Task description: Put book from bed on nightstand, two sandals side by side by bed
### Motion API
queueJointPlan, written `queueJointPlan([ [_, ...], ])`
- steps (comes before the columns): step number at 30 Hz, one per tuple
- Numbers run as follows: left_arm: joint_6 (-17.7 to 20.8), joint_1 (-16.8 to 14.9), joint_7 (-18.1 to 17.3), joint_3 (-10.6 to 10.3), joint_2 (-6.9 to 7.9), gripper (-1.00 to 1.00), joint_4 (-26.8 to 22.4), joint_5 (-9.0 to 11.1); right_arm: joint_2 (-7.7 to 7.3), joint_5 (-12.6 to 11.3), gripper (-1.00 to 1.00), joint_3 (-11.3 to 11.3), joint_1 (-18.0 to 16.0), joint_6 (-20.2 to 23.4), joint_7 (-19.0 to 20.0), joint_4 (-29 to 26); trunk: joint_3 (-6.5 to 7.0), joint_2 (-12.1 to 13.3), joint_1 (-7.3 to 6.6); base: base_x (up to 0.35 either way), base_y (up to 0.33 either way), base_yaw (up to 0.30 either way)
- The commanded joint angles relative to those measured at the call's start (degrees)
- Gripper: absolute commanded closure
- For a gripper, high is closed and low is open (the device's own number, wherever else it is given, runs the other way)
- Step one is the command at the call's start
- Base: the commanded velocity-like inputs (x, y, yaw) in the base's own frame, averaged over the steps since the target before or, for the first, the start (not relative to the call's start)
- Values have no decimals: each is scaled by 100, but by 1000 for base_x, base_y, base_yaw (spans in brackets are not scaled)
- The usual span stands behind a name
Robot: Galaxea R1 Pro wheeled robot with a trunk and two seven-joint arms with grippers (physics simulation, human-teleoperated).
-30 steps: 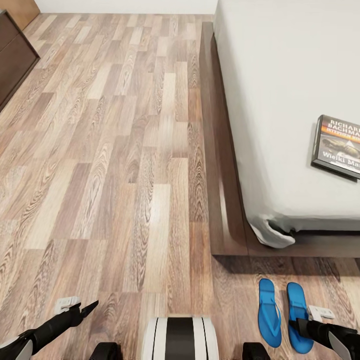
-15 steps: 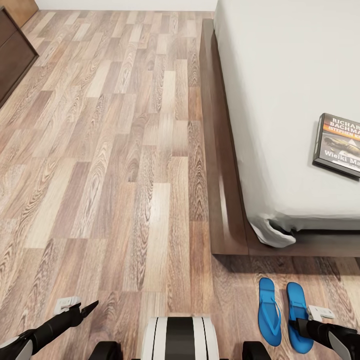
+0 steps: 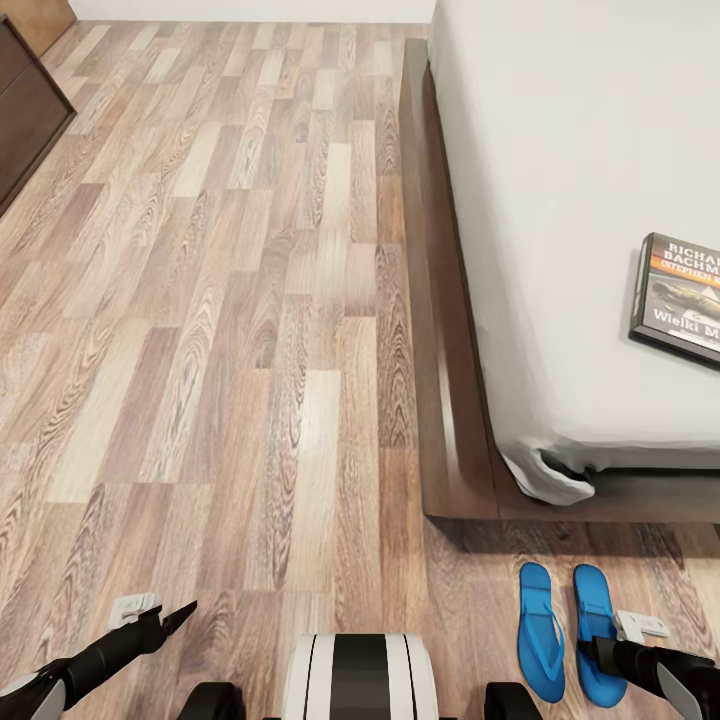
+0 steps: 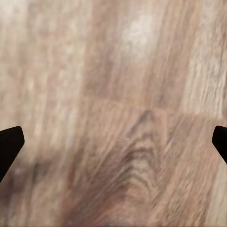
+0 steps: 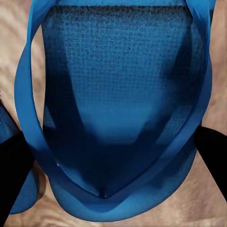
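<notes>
Bed (image 3: 560, 200) slightly lower in head view; right sandal (image 5: 118, 109) under wide-spread right gripper (image 5: 113, 156).

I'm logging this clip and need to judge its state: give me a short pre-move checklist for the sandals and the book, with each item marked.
1. Two sandals side by side on the floor, toes toward the bed: ok.
2. Sandals next to the bed: ok, they lie just past its foot-end frame.
3. Right hand free of the sandal: not ok by the right wrist view, where its wide-set fingers hold the sandal from either side.
4. Left hand empty: ok, only floor between its fingers.
5. Book on a nightstand: not ok, it lies on the mattress.
6. Nightstand reachable: cannot tell.
</notes>
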Motion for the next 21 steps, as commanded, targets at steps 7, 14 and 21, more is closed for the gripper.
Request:
queueJointPlan([
  [7, -20, -4, -29, 16, -2, -100, 8, -1, -5, -59, 100, 41, -1, 27, 6, -7, -3, -1, -1, 4, 0, 0],
  [14, -18, -4, -31, 16, -2, -100, 8, -1, -5, -59, 100, 42, -1, 28, 5, -6, -25, -2, 2, 0, 0, 0],
  [21, -18, -4, -31, 15, 2, -100, 8, -1, -5, -61, 100, 43, -1, 27, 5, -8, -114, -8, 12, 0, 0, 0],
])
